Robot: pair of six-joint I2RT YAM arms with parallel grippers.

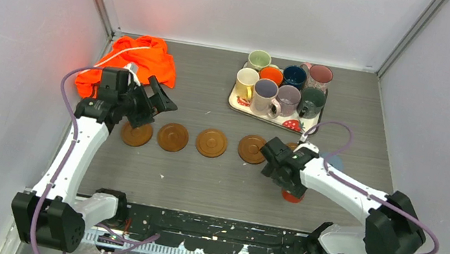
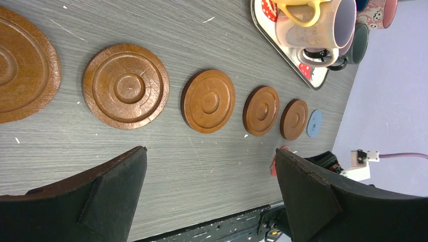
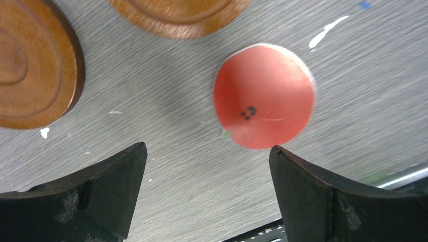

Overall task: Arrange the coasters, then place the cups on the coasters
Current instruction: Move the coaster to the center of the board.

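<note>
Several brown wooden coasters [image 1: 212,142] lie in a row across the table's middle, with a light-blue coaster [image 2: 314,123] at the row's right end. A red coaster [image 3: 263,96] lies flat nearer the front edge. My right gripper [image 3: 208,146] hovers open just short of the red coaster, nothing between its fingers. My left gripper [image 2: 211,150] is open and empty above the row's left end [image 1: 158,100]. The cups [image 1: 265,95], several coloured mugs, stand together on the white strawberry-print tray [image 1: 237,105] at the back right.
An orange cloth [image 1: 136,61] lies bunched at the back left. Grey walls close in the table on three sides. The black rail [image 1: 218,227] carrying the arm bases runs along the near edge.
</note>
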